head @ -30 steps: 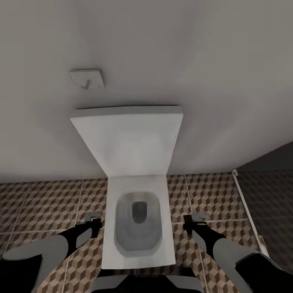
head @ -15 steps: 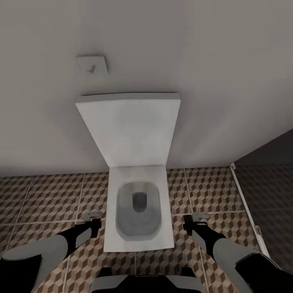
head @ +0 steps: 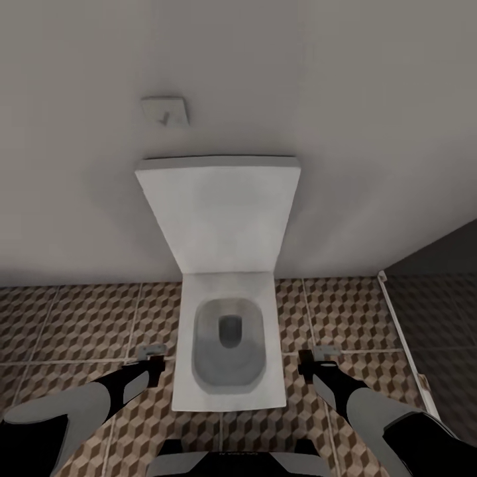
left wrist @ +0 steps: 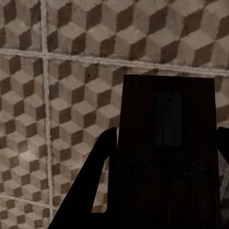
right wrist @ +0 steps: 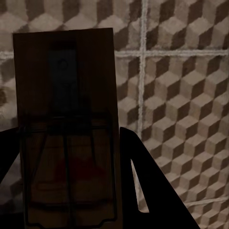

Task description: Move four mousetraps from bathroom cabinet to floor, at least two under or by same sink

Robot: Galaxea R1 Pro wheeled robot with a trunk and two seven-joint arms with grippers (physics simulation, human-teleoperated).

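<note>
So you're parked right in front of a white toilet [head: 228, 331], lid up against the grey wall [head: 364, 132], and it sits squarely between your two arms, so it's the big thing in the way straight ahead. Up past the lid there's a small grey wall plate [head: 165, 110] with a hook-looking bit, hard to read. Off beyond your right gripper [head: 317, 358] a white strip [head: 401, 338] splits the patterned tiles from a darker grey floor [head: 444, 331]. Your left gripper [head: 149, 356] is clamped on a mousetrap [left wrist: 167, 148]; in the left wrist view it's a dark wooden slab sticking out past the fingers [left wrist: 95, 176], hanging over the bathroom floor [left wrist: 57, 95] with its cube tiles. The right one's the same deal, pinching a second mousetrap [right wrist: 67, 119], and there you can just about make out the wire frame and a reddish smudge on it, though it's all pretty murky. In the head view both traps are just tiny grey tabs at the fingertips, low over the tiles on either side of the bowl. Both arms are cut off at the bottom edge.
</note>
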